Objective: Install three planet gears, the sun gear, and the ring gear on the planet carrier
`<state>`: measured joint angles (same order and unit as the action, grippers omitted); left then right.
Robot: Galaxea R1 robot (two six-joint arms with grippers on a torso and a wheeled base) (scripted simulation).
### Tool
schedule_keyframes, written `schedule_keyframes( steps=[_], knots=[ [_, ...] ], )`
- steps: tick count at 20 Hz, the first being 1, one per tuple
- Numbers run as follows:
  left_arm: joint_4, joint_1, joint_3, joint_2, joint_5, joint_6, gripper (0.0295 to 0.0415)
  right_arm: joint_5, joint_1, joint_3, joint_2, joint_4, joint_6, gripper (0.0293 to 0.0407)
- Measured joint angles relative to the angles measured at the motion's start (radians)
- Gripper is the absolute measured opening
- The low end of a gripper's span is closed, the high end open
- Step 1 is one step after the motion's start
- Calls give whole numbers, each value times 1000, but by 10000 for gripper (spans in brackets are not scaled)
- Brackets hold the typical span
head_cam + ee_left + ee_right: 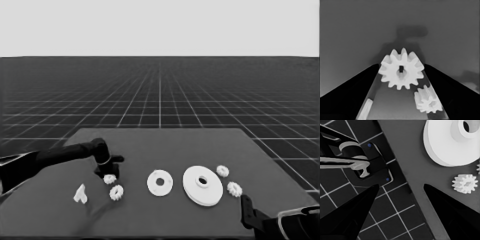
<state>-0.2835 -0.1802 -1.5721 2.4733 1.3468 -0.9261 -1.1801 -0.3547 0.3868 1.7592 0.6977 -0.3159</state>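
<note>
Left pincer (pixel 108 172) open over one of four gears (pixel 110 179).

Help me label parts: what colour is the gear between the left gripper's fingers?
White; the gear shows best in the left wrist view.

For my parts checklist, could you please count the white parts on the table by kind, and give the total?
Small toothed gears: 4 — two at the left tool (), two right of the larger round part ()
Smaller round part: 1
Larger round part: 1
Thin white piece: 1
Total: 7
</note>
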Motion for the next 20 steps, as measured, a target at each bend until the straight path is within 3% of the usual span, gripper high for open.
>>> schedule_keyframes(
  steps=[2,10,13,20],
  knots=[
    [0,0,-1,0,0,0,314,0,0,0,0,0,0,385],
    [-1,0,-1,0,-1,0,312,0,0,0,0,0,0,385],
    [112,150,128,-56,104,-49,313,0,0,0,0,0,0,385],
    [147,192,138,-61,127,-52,313,0,0,0,0,0,0,385]
  ],
)
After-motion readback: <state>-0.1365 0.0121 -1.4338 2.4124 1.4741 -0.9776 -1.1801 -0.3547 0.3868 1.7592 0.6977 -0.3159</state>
